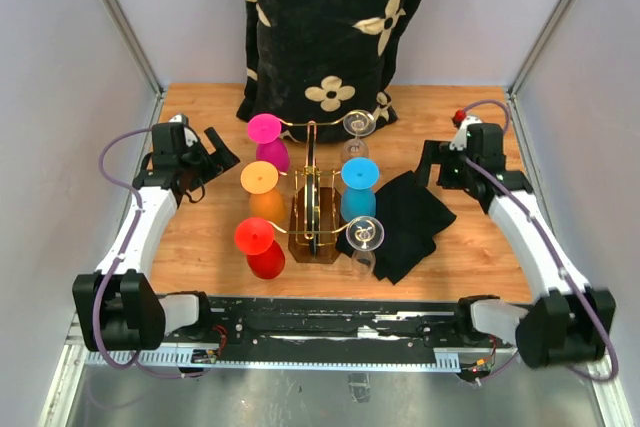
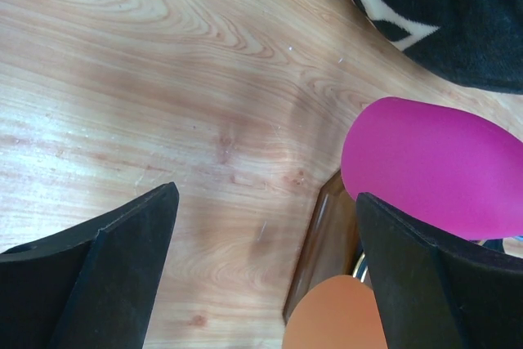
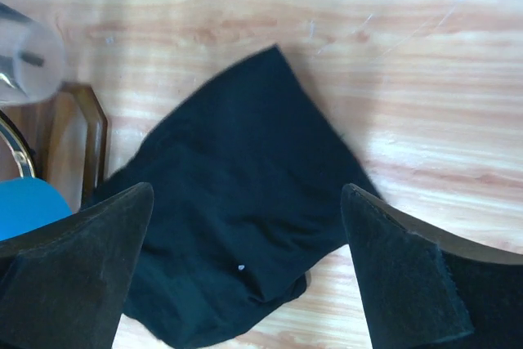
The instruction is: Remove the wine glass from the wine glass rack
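Note:
The gold wire wine glass rack (image 1: 312, 209) stands on its dark brown base mid-table. Several wine glasses hang upside down on it: magenta (image 1: 266, 137), orange (image 1: 260, 183) and red (image 1: 257, 244) on the left, a clear one (image 1: 358, 129), blue (image 1: 358, 187) and another clear one (image 1: 363, 237) on the right. My left gripper (image 1: 222, 152) is open and empty, left of the magenta glass (image 2: 433, 165); the orange glass (image 2: 335, 316) and the base (image 2: 323, 243) also show there. My right gripper (image 1: 432, 162) is open and empty above a black cloth (image 3: 237, 226).
The black cloth (image 1: 405, 219) lies on the table right of the rack. A black fabric with cream flowers (image 1: 330, 27) hangs at the back centre. Grey walls close in both sides. The right wrist view shows a clear glass (image 3: 29, 63) and the blue glass (image 3: 29, 206) at its left edge.

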`<state>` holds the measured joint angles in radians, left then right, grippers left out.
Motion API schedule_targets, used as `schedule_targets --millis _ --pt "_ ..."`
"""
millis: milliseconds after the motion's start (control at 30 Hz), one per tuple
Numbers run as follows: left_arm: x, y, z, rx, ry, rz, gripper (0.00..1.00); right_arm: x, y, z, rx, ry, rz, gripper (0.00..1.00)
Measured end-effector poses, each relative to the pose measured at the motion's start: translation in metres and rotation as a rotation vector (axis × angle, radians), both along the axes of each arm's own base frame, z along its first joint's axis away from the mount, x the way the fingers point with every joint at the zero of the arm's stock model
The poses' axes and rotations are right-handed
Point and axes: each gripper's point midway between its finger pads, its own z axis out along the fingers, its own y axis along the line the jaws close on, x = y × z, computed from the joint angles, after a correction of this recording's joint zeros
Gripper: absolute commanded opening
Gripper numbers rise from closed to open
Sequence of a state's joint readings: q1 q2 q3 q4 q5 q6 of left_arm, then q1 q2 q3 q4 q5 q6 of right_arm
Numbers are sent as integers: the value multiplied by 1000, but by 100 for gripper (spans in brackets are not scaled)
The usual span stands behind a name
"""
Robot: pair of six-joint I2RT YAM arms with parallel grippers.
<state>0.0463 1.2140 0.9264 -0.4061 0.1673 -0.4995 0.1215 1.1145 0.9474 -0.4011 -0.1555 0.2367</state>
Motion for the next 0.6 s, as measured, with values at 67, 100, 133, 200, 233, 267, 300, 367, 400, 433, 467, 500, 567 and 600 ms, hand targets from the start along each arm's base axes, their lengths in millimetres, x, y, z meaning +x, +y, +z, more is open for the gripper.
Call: schedule_targets --millis 67,100,133,200,233,267,300,367,400,433,467,500,567,600 --pt "-1 0 2 -1 -7 -1 96 1 8 -24 6 125 45 98" --pt "-1 0 4 -1 -12 -2 96 3 12 -36 7 187 73 98" --pt "-1 0 6 1 -17 -2 96 5 16 -49 10 244 97 98" --pt "-2 0 9 4 -26 -3 96 0 25 -72 30 336 149 98" --pt "-3 0 10 6 -30 -4 96 -7 30 -80 52 373 174 98" --pt "-4 0 12 8 -35 -2 96 -14 36 -84 78 398 200 98" --pt "-5 1 13 9 -38 -2 96 -20 41 -84 104 412 223 98" --pt "-6 1 17 12 -49 2 96 -26 53 -79 154 411 266 98" --pt "-6 1 18 13 -53 2 96 -28 59 -76 181 410 290 99" --pt "-6 1 19 12 -55 2 96 -30 63 -74 202 414 306 98" --pt "-6 1 18 12 -55 2 96 -32 67 -74 217 424 319 98" --pt "-7 1 17 10 -52 1 96 -35 71 -75 230 439 332 98" --pt "-9 0 14 6 -46 -1 96 -43 79 -83 240 489 357 98" --pt "-10 -1 12 3 -42 -2 96 -47 81 -89 238 521 364 99"
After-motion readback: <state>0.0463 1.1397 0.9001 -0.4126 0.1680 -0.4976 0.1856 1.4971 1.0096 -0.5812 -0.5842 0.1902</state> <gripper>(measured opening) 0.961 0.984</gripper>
